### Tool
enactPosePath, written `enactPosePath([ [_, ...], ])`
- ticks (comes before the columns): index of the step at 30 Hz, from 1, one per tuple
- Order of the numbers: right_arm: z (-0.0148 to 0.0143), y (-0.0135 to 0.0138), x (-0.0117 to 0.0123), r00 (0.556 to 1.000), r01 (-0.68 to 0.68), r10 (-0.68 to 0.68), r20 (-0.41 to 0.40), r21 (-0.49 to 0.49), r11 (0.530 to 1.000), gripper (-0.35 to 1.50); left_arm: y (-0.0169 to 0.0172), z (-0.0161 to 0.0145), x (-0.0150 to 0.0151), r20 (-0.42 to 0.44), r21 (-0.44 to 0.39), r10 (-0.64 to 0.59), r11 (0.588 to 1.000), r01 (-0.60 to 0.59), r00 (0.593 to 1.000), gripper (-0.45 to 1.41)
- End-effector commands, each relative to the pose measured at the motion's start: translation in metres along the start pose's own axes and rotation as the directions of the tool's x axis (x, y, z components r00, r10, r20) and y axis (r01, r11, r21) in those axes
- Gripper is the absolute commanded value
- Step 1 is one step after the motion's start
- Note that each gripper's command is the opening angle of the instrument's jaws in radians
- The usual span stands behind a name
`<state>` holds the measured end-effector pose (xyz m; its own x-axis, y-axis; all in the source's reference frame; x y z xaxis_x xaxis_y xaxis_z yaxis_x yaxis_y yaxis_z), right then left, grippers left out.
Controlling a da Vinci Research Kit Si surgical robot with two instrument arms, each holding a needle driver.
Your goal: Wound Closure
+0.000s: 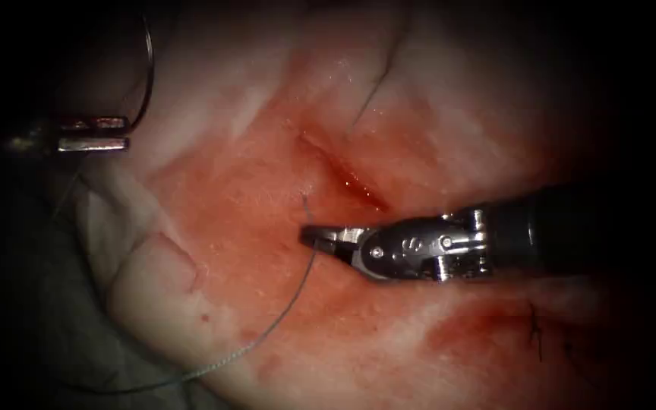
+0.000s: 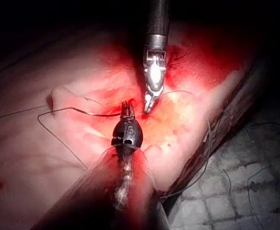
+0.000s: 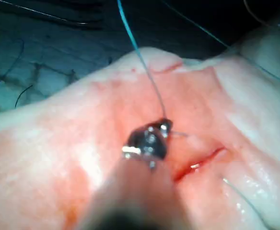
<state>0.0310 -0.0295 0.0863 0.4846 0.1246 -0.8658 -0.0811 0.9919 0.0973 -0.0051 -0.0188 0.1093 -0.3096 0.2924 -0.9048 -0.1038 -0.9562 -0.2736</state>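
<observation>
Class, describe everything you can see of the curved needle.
The needle is a thin, dark, curved piece of metal. The left tool has its jaws shut on it near one end, and the rest of its arc rises above them. It is not in the tissue and lies far left of the cut. The right tool grips the thread, not the needle.

One mark is legible: a single embossed character, reading as the letter "S", on the polished silver metal wrist housing of the right gripper (image 1: 313,237), just behind the jaw pivot in the endoscope view. A similar character appears on the dark rounded wrist housing of the left gripper (image 2: 126,109) in the left wrist view; it cannot be read with certainty.
</observation>
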Motion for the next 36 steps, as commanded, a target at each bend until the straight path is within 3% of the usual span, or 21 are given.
enactPosePath([
  [1, 0.0003, -0.0023, 0.0006, 1.0, -0.008, 0.008, -0.002, 0.018, 1.0, -0.35, 0.0003, 0.0007, -0.0005, 0.0, -0.002, -0.001, 1.0, 0.001, 1.0, -0.45],
  [7, -0.0003, -0.0069, 0.005, 1.0, 0.002, -0.001, -0.006, 0.075, 0.997, -0.35, 0.0004, 0.0008, -0.0005, 0.001, 0.0, -0.007, 1.0, 0.007, 1.0, -0.45],
  [9, -0.0006, -0.0093, 0.0074, 0.999, 0.007, -0.001, -0.038, 0.156, 0.988, -0.35, 0.0004, 0.0008, -0.0005, 0.001, 0.0, -0.007, 1.0, 0.007, 1.0, -0.45],
  [17, -0.0007, -0.0124, 0.0105, 0.996, 0.026, -0.004, -0.088, 0.249, 0.968, -0.35, 0.0004, 0.0009, -0.0005, 0.002, -0.003, -0.007, 1.0, 0.007, 1.0, -0.45],
  [18, -0.0008, -0.0122, 0.0107, 0.995, 0.028, -0.004, -0.096, 0.249, 0.968, -0.16, 0.0004, 0.0009, -0.0005, 0.002, -0.003, -0.007, 1.0, 0.007, 1.0, -0.45],
  [19, -0.0014, -0.0111, 0.011, 0.994, 0.026, -0.001, -0.111, 0.222, 0.975, 0.49, 0.0004, 0.0009, -0.0005, 0.002, -0.004, -0.007, 1.0, 0.007, 1.0, -0.45],
  [20, -0.0018, -0.0104, 0.011, 0.994, 0.012, 0.01, -0.11, 0.197, 0.98, 0.89, 0.0004, 0.0009, -0.0005, 0.001, -0.004, -0.007, 1.0, 0.007, 1.0, -0.45],
  [22, -0.0027, -0.0088, 0.0109, 0.993, 0.006, 0.013, -0.116, 0.163, 0.987, 1.18, 0.0005, 0.0008, -0.0005, 0.001, -0.004, -0.006, 1.0, 0.006, 1.0, -0.45],
  [28, -0.0053, -0.0029, 0.0077, 0.997, -0.017, 0.022, -0.072, 0.072, 0.997, 1.11, 0.0005, 0.0009, -0.0005, 0.002, -0.004, -0.006, 1.0, 0.006, 1.0, -0.45],
  [36, -0.0013, 0.0029, 0.0039, 1.0, 0.031, -0.031, 0.002, -0.063, 0.998, 1.04, 0.0005, 0.0009, -0.0006, 0.002, -0.004, -0.006, 1.0, 0.006, 1.0, -0.45],
])
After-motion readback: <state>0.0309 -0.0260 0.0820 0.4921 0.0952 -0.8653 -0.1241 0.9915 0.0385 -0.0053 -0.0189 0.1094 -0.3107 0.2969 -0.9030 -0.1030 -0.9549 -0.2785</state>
